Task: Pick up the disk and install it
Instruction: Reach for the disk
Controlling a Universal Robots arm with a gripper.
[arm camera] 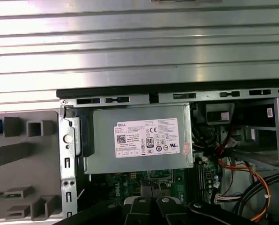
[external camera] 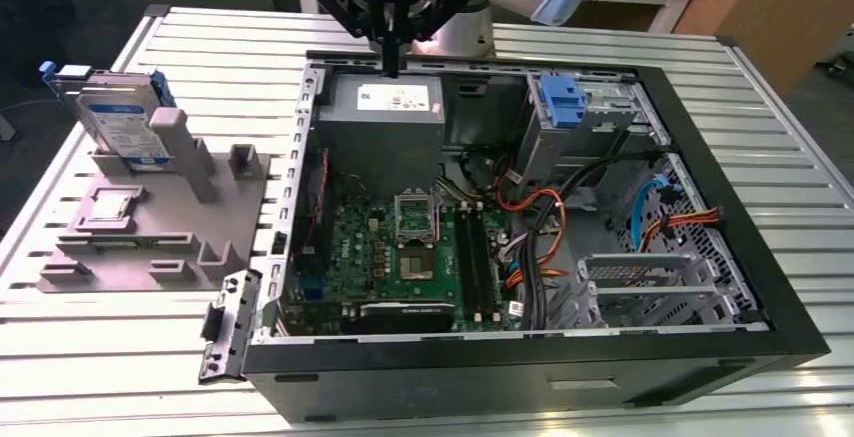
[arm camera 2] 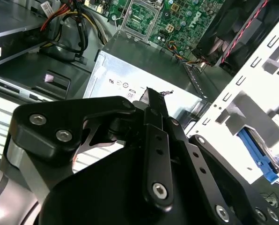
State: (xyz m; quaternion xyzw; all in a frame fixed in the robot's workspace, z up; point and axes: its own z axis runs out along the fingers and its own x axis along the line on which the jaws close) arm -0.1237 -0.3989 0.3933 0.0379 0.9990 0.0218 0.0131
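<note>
Exterior view, near edge first: a black computer case [external camera: 534, 367] lies on its side with the panel off, on a slatted metal table [external camera: 107, 357]. Just inside the near wall, toward the exterior view's right, sits a bare metal drive cage [external camera: 641, 282]. Left of it on the case floor is the green motherboard [external camera: 400, 247], with orange cables [external camera: 537, 212] looping between board and cage. Outside the case, on the exterior view's left, a grey moulded fixture [external camera: 147, 227] rests on the table. The disk [external camera: 114, 127] stands on edge at the far end of this fixture, its white label with the blue stripe facing the camera and the blue carrier showing around it. A grey post [external camera: 176, 142] of the fixture stands just in front of it. The disk is untouched and well apart from the arm. Farther back inside the case, the grey power supply [external camera: 380, 102] sits against the far wall, white label up. Beside it, on the exterior view's right, is a blue bracket [external camera: 561, 107] in a metal bay. Farthest back, the gripper [external camera: 390, 65] hangs over the far edge of the power supply, pointing straight down and clear of it. It is closed to a single thin black bar with nothing between the tips. Second wrist view: the fingers [arm camera 2: 153, 122] lie pressed together, empty, over the labelled face of the power supply [arm camera 2: 144, 65]. First wrist view: power supply [arm camera: 139, 136] seen label-on, with the case wall and table slats beyond it.
</note>
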